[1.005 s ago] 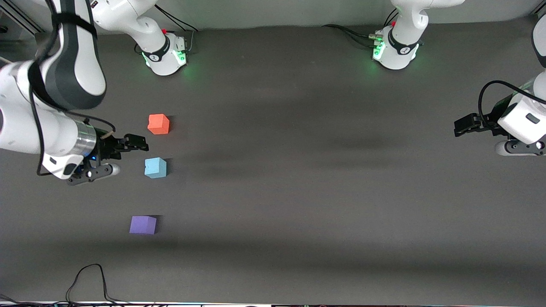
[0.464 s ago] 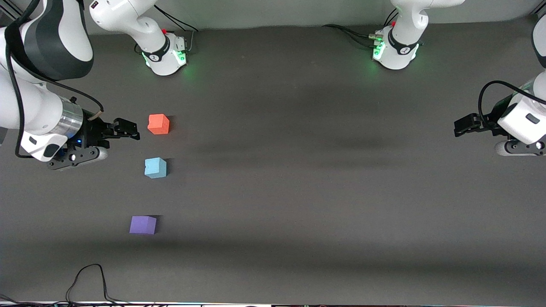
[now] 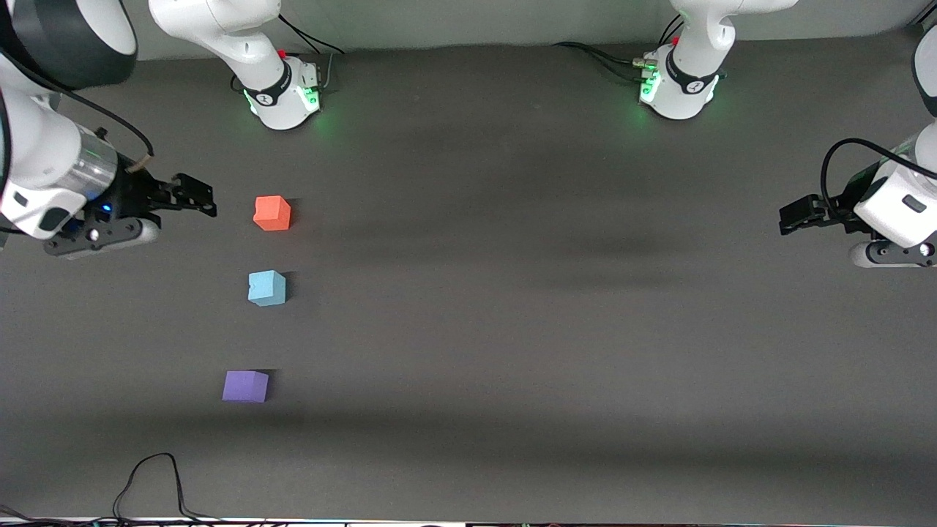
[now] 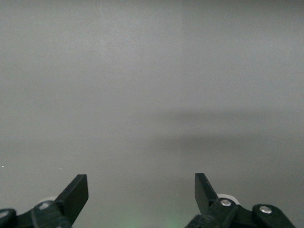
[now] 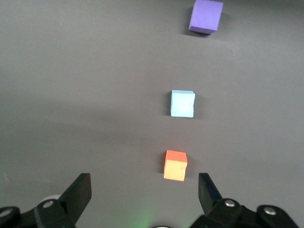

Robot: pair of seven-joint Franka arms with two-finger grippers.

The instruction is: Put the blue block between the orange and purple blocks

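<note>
Between orange block point(image 3: 272, 213) and purple block point(image 3: 245, 386), blue block point(image 3: 266, 288), right tool point(image 3: 196, 196) released, nearby

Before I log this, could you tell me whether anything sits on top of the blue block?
Nothing: the blue block has a bare top, in line between the orange block and purple block. Its underside is hidden.

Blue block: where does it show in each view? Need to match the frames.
Front view: blue block on the table, between the orange block and the purple block, nearer the orange.
Left wrist view: not in it, only bare table.
Right wrist view: blue block, mid-frame, between the other two.
Shared landmark: orange block.
</note>
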